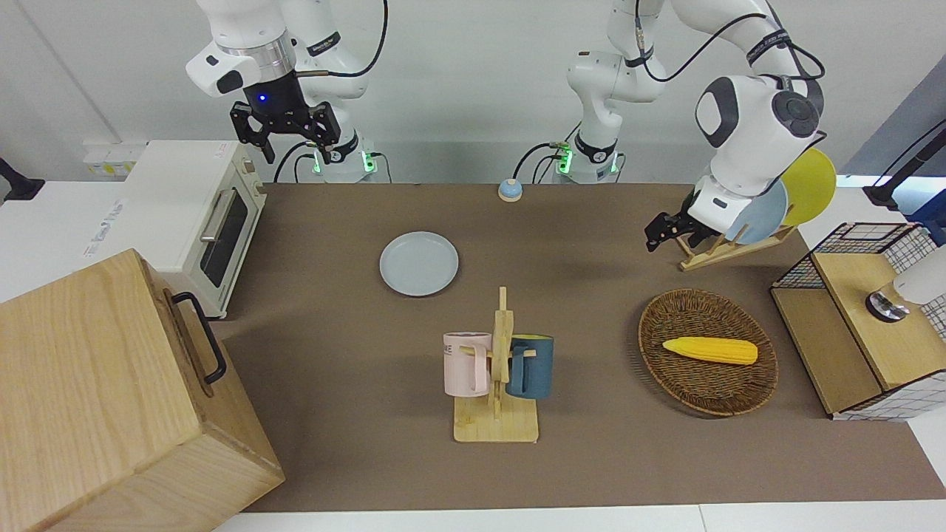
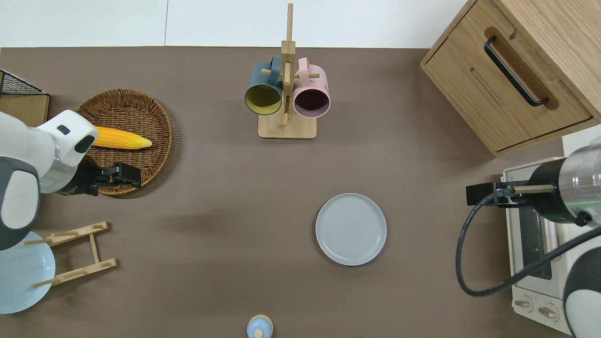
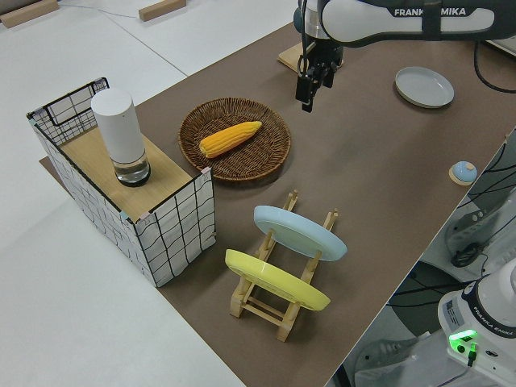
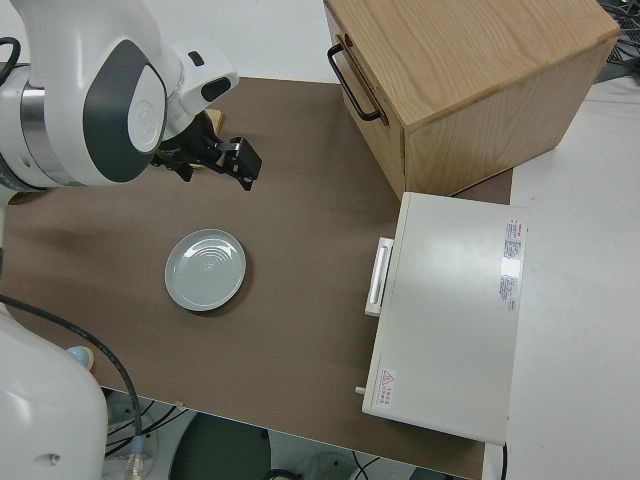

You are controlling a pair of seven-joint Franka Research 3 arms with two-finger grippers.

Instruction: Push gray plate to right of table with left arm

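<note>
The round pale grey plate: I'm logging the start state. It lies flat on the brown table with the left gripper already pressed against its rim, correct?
Not quite. The round pale grey plate does lie flat on the brown table, but the left gripper is not touching it: the overhead view shows it over the edge of the round wicker basket, well apart from the plate.

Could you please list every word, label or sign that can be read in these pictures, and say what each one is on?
"FRANKA" and "MIKA", with letters between hidden: on the left arm, in the left side view.
"NE", the visible end of a word: on the pink mug.
Red warning sign and small print: on the toaster oven, too small to read.
Band on the left arm's upper link: unreadable.
</note>
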